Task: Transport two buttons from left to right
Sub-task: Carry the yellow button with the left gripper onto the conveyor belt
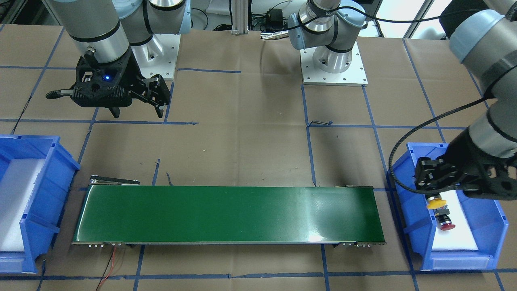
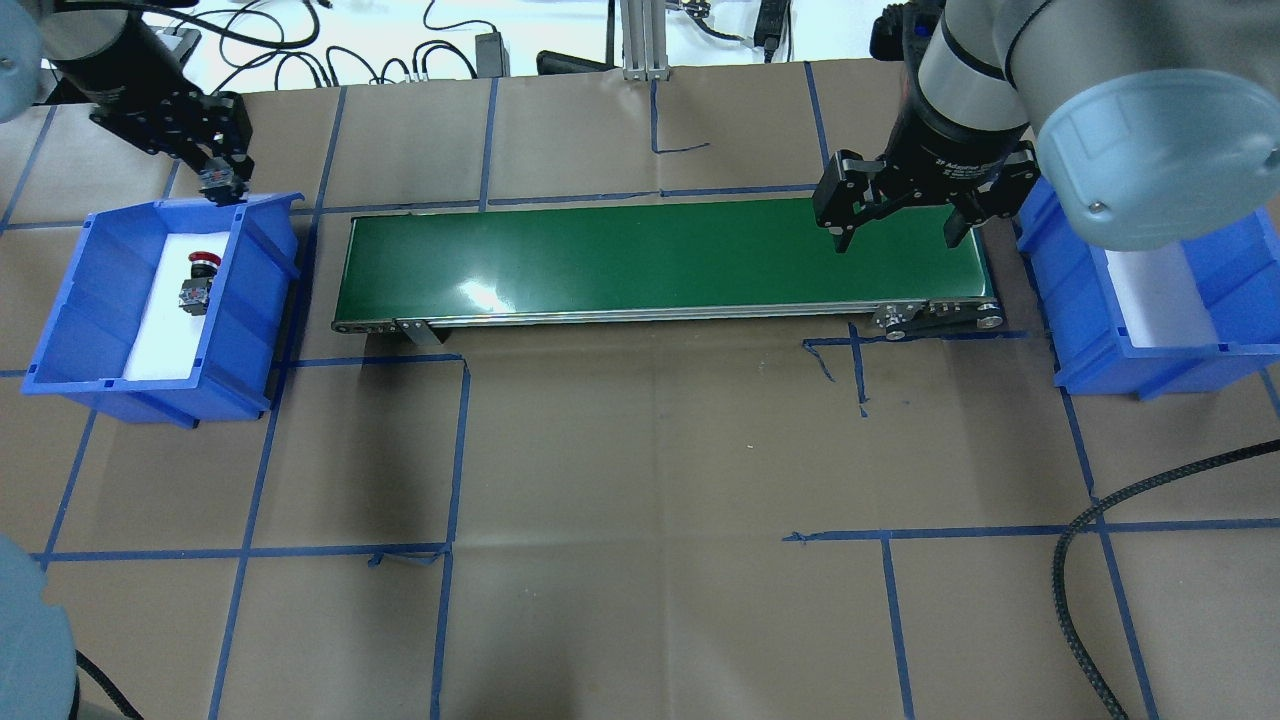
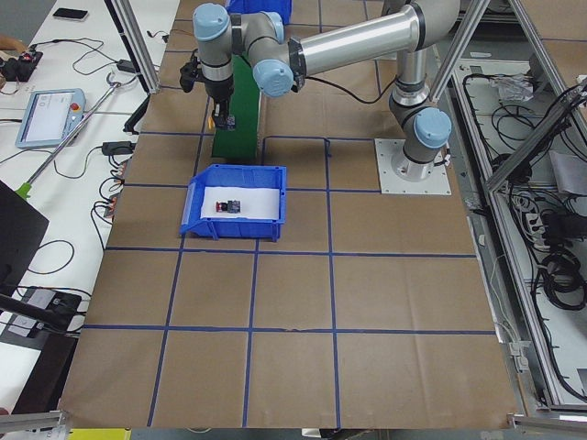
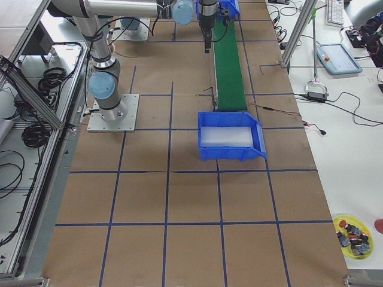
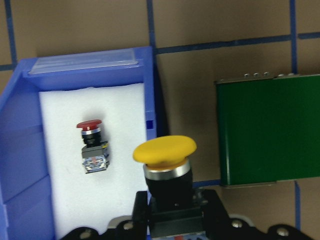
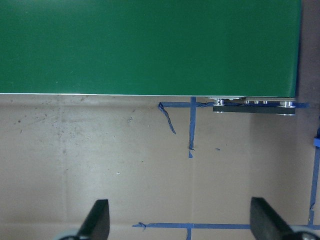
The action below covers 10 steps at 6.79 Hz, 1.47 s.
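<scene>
A robotics lab: a table (image 2: 640, 450) papered brown and gridded in blue tape (image 2: 240, 552), arm bases (image 1: 334, 74) bolted to it, aluminium framing (image 3: 537, 136) around, a teach pendant (image 3: 46, 117) on the side bench (image 3: 37, 183) (cables (image 3: 550, 266) trailing everywhere), and a green conveyor (image 1: 230, 214) between blue bins (image 1: 410, 226).

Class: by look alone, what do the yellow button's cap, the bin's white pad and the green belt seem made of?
Yellow button's cap: probably moulded plastic, smooth and matte, evenly coloured. White pad: likely foam, with a slightly wavy cut edge. Green belt: seemingly rubber or PVC, glossy, showing a bright glare patch.
</scene>
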Each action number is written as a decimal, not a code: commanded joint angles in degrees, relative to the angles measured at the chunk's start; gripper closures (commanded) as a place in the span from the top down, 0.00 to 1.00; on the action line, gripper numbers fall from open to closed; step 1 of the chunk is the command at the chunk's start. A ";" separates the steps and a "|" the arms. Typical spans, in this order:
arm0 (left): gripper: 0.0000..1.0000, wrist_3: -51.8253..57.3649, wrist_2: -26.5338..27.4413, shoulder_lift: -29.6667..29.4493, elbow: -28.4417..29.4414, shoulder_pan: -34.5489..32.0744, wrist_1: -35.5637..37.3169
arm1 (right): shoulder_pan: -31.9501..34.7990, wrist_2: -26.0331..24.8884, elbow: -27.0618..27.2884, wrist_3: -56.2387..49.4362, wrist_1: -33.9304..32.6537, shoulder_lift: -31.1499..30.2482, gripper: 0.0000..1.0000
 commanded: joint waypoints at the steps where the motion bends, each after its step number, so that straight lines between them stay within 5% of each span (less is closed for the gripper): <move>1: 0.09 -9.80 0.38 -2.92 -1.66 -8.80 5.87 | -0.01 -0.02 0.03 -0.03 0.01 0.09 1.00; 5: 0.09 -11.52 0.46 -5.48 -14.38 -11.92 22.20 | -0.09 -0.11 0.11 -0.12 0.01 0.18 1.00; 7: 0.09 -8.19 0.64 -5.65 -16.78 -11.83 22.87 | -0.09 -0.20 0.20 -0.12 0.01 0.18 1.00; 8: 0.37 -8.26 0.90 -5.74 -16.53 -11.83 23.22 | -0.09 -0.20 0.12 -0.12 0.01 0.09 1.00; 9: 0.99 -8.35 1.08 -5.83 -16.00 -11.83 24.18 | -0.09 -0.20 0.11 -0.12 0.01 0.18 1.00; 10: 1.00 -8.35 1.25 -5.57 -14.43 -11.65 23.93 | -0.09 -0.20 0.11 -0.12 0.01 0.18 1.00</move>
